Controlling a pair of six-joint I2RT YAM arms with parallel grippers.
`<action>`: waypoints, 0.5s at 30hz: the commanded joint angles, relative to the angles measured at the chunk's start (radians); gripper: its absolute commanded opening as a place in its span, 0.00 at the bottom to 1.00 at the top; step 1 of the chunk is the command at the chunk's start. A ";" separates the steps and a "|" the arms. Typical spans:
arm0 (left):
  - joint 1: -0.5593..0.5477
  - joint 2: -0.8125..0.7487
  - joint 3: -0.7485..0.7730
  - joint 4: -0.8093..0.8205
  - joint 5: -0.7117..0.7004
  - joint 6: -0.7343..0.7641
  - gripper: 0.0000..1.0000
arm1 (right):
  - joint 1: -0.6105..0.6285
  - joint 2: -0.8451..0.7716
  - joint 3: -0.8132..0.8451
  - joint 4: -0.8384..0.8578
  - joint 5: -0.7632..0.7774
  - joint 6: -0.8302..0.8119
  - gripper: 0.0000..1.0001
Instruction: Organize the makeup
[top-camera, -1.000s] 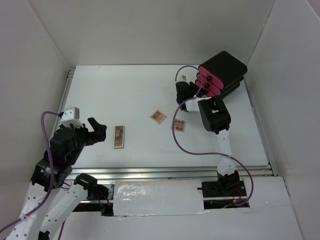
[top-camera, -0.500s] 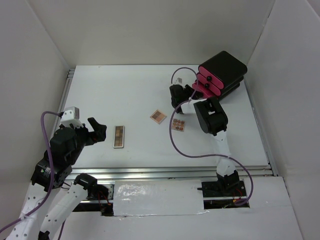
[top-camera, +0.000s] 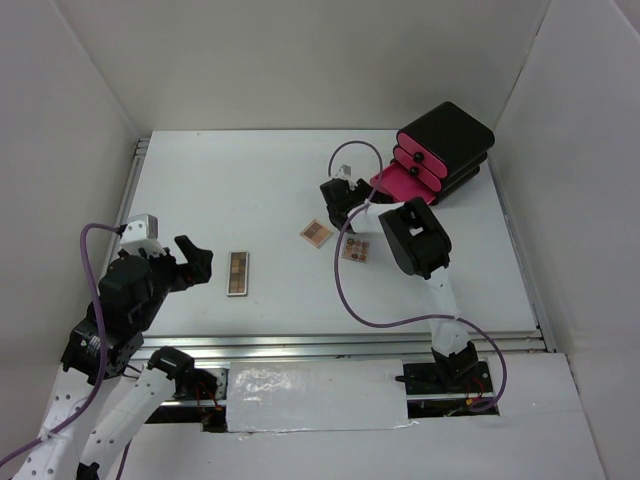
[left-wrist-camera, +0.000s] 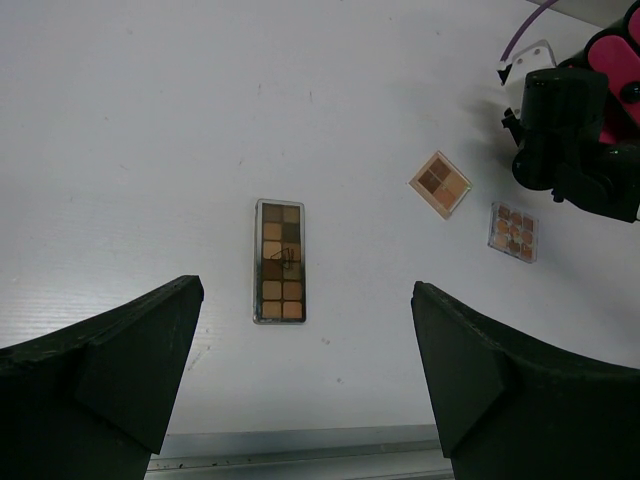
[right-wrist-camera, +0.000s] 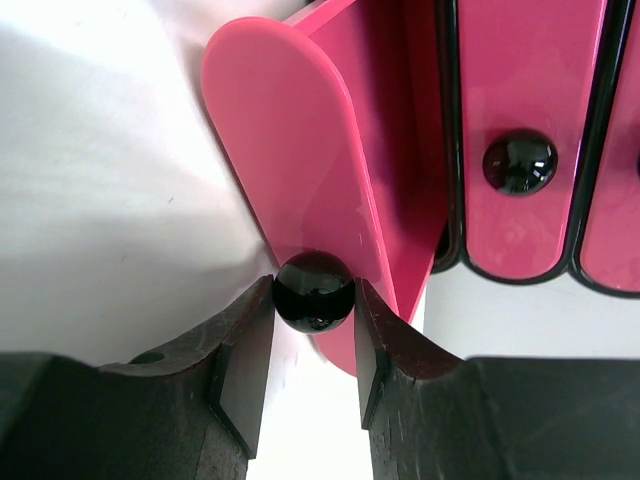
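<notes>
Brown and tan eyeshadow pans in two columns fill the narrow palette (left-wrist-camera: 279, 261), a slim rectangle w/ a clear rim. It lies flat on the matte white table (top-camera: 220, 180), front-left, just beside the L arm. Toward centre sits the square palette (left-wrist-camera: 440, 184): four pans in a tan-orange frame, turned corner-on like a diamond. Near it, apart and not touching, is the second small palette (left-wrist-camera: 514, 232), a grid of small brownish pans in a clear case, close to the R arm's black housing.

L gripper (left-wrist-camera: 305, 365) hangs above the table w/ its dull black fingers spread wide and nothing between them; the narrow palette shows in the gap, well below.

R gripper (right-wrist-camera: 314, 300) is clenched on the knob (right-wrist-camera: 314, 290), a glossy black ball, w/ a finger pad pressed to each side. The knob belongs to a pink drawer (right-wrist-camera: 300, 150) w/ a smooth, round-ended plastic front, which stands partly out of the black box (top-camera: 455, 135) at the table's far-right corner. Beside it, other pink fronts sit flush in the box, one w/ its own shiny black knob in plain sight. Purple cable loops from each wrist.
</notes>
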 joint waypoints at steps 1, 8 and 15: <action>-0.004 -0.010 -0.002 0.038 -0.008 0.011 0.99 | 0.026 -0.047 0.015 -0.069 -0.036 0.094 0.27; -0.003 -0.007 -0.001 0.038 -0.009 0.011 0.99 | 0.039 -0.071 0.021 -0.143 -0.048 0.147 0.31; -0.004 0.008 0.002 0.035 -0.009 0.009 0.99 | 0.049 -0.096 0.070 -0.274 -0.086 0.259 0.64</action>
